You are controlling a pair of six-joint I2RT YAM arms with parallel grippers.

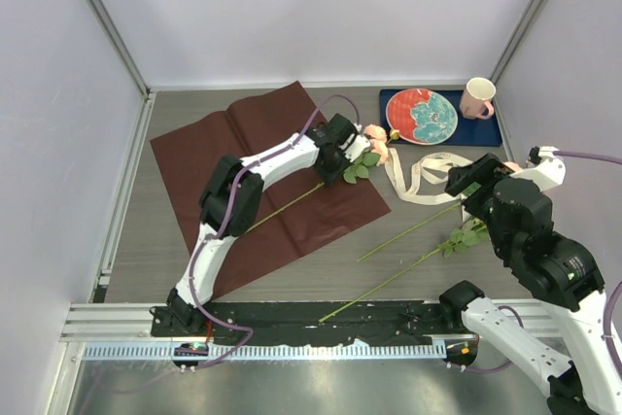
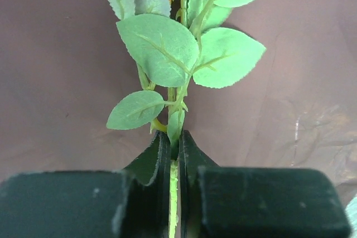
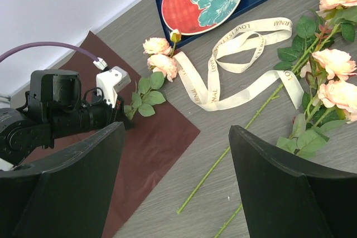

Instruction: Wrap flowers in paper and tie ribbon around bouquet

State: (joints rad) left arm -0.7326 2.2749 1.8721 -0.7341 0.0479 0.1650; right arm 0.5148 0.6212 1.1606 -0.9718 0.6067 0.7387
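- White walls [image 1: 321,7] enclose a grey wood-grain table [image 1: 146,240] that fills the top view.
- We find the paper [image 1: 243,133] spread flat left of centre in the top view, one corner reaching toward mid-frame. We judge it thin and quick to crease, so we would lift it by an edge or corner, never the middle.
- At the upper right, a blue mat [image 1: 491,130] carries a red-and-teal plate [image 1: 423,116] and a pink mug [image 1: 477,97].
- We see the flowers [image 1: 374,138] in two lots. One spray lies across the paper's right edge. Its blooms are just off the sheet toward the plate, and its stem runs down-left over the paper. A second group [image 1: 457,237] lies right of centre beside the right arm, with its stems trailing toward bottom centre on the bare table.
- We judge the flowers light, with thin springy stems and with blooms and leaves that crush easily. The place to hold them is the bare stem below the leaves.
- The ribbon [image 1: 428,177] loops on the table between the two lots, just below the plate. We judge it limp and light, best pinched flat near one end.
- The left gripper [image 2: 174,149] has its fingers closed on the first spray's stem, directly under the lowest leaves.
- The right gripper [image 3: 175,132] hovers above the table with its fingers spread wide and nothing between them.
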